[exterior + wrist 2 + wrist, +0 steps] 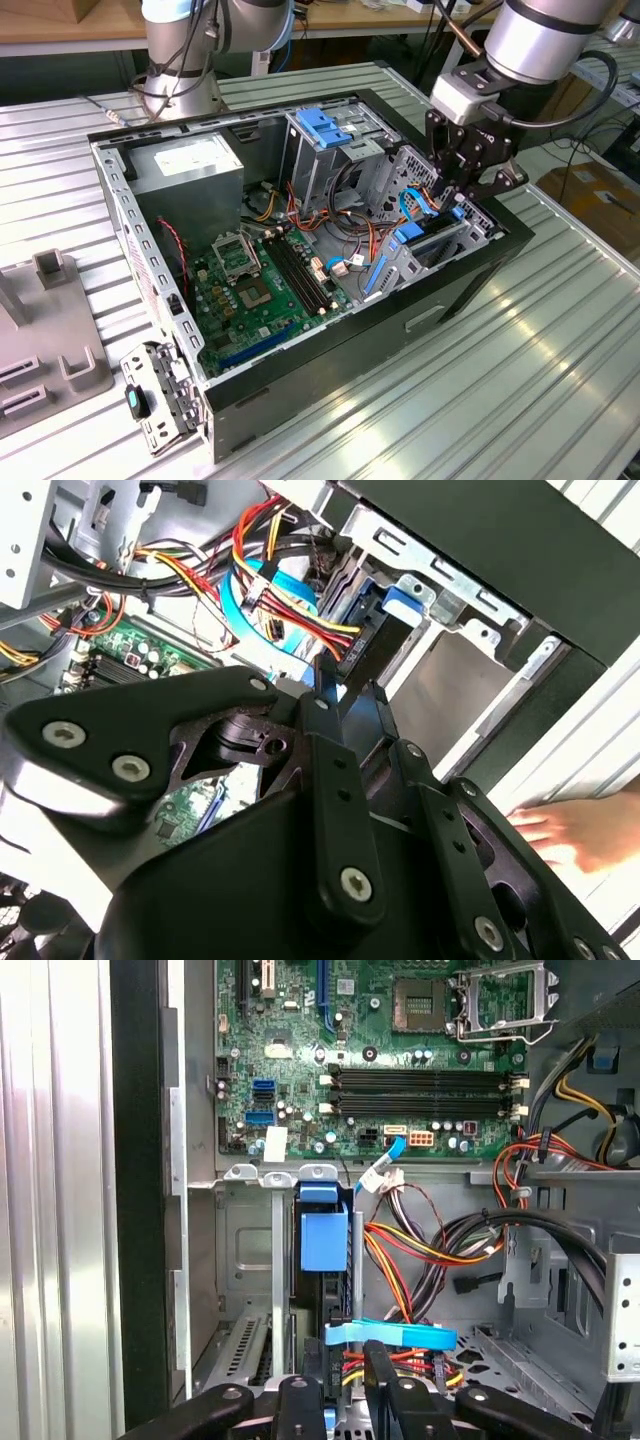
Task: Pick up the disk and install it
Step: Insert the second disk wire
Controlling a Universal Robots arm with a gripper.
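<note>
Cables (420,1250) and drive cage (325,150) crowding disk (323,1240)

Open computer case (330,370), green motherboard (262,290), grey power supply (190,170), ribbed metal table (520,390).

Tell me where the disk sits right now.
The disk stands on edge in the metal drive bay at the computer case's corner on the exterior view's right, directly under the gripper, beside the bundled cables.

Arm enters from exterior view's upper right, silver wrist tilted down, black gripper (458,190) pointing down. Fingers (335,695) close together, nearly parallel, narrow gap btwn tips; finger links visible in both wrist views. Person's hand (575,832) seen in second wrist view, flat, fingers extended, apart from gripper.
</note>
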